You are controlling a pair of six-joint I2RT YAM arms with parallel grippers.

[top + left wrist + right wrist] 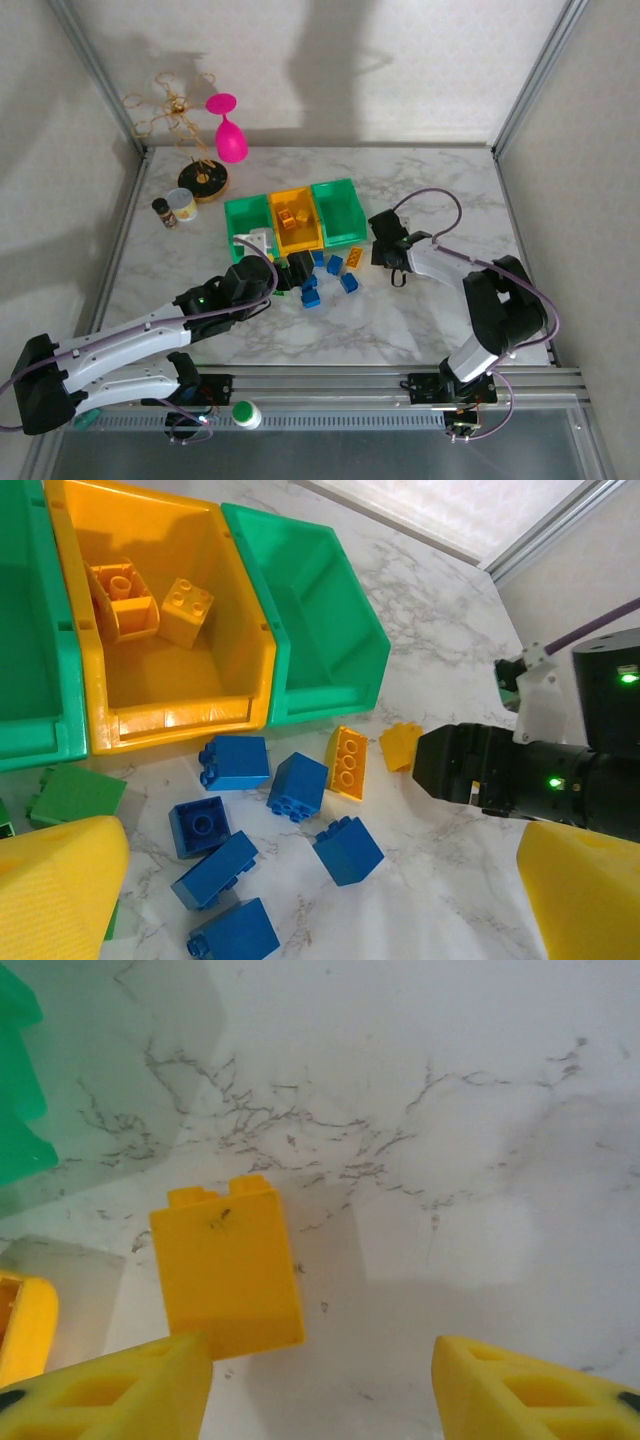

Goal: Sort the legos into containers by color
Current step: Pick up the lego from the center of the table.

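Observation:
Three bins stand in a row: a green bin [245, 215], a yellow-orange bin [295, 218] and a second green bin [340, 210]. The yellow-orange bin [170, 715] has a few yellow bricks [186, 610] in it, and the right green bin [320, 630] looks empty. In front lie several blue bricks [298, 785], a flat orange brick [347, 762], a small yellow brick [400, 745] and a green brick [75, 795]. My left gripper [320, 920] hovers open above the blue bricks. My right gripper [320, 1390] is open. A yellow brick [228, 1265] lies just ahead of its left finger [110, 1390].
At the back left are a pink wine glass [230, 135], a gold wire stand [195, 150], a small lidded jar [182, 207] and a dark bottle [163, 212]. A white bottle with a green cap [245, 413] lies on the front rail. The right arm's black body [480, 770] is close to the bricks.

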